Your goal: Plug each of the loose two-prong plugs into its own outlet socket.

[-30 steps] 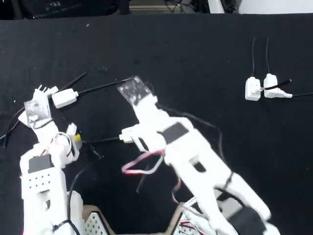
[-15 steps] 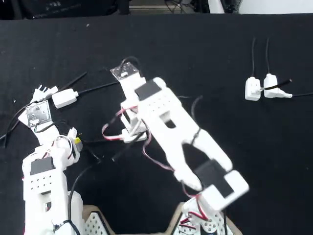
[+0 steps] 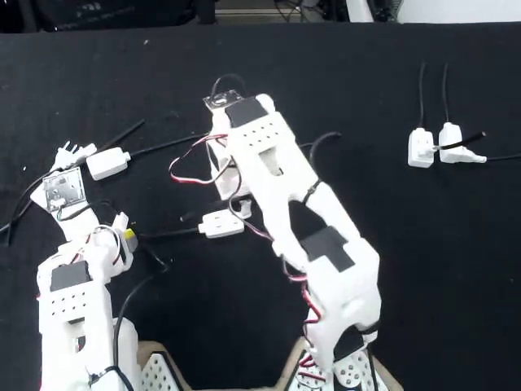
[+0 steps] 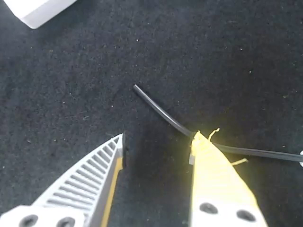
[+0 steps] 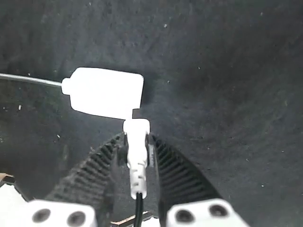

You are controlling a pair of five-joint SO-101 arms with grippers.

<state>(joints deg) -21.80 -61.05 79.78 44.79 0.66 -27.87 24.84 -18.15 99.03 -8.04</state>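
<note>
Fingers (image 5: 102, 163) of the right gripper (image 5: 137, 139), black and ribbed, pinch a small white two-prong plug (image 5: 136, 149) by its sides, one finger against each flank, with the plug's cord running back between them toward the wrist. The plug's front end sticks out just past the fingertips and meets the side of a white rectangular outlet socket (image 5: 104, 92) lying flat on the black cloth table (image 5: 227, 61). The prongs are hidden, so how far they sit inside cannot be told. A thin cord leaves one end of that socket. In the high view it lies near the middle of the table, beside the right arm (image 3: 285, 195).

The left gripper (image 4: 158, 136) hangs low over the cloth with its fingers spread wide, one white and ribbed, the other yellow. A thin black cable (image 4: 161, 111) lies on the cloth just beyond them, running past the yellow finger's tip.

At the table's left, a second white socket block (image 3: 107, 163) lies just beside a loose white pronged plug (image 3: 69, 151). Far to the right, two more white blocks (image 3: 421, 148) sit side by side, each with a cord
</note>
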